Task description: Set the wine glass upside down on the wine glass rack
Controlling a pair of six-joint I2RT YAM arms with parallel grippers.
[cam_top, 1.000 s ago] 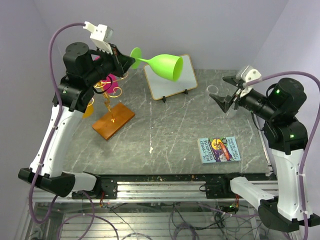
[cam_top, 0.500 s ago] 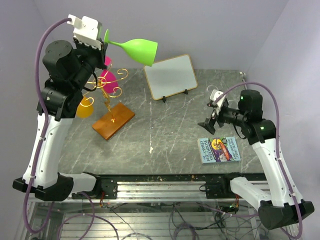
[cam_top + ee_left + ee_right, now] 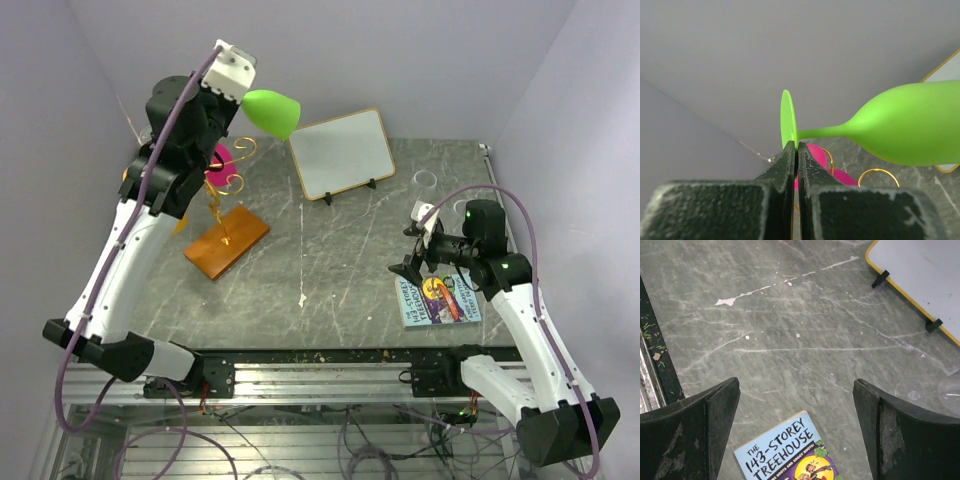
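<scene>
Left claw [image 3: 797, 150] pinched shut on foot of green wine glass [image 3: 910, 125], bowl sideways, held high over surface [image 3: 330, 260], far left. Wine glass rack [image 3: 226, 240] stands below it. Right claw [image 3: 796, 385] spread wide, empty, above book [image 3: 790, 452].

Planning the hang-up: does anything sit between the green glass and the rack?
No, only open air shows between the green glass, pinched by its foot in the left gripper, and the rack below. A pink glass already hangs there, so that arm is taken.
</scene>
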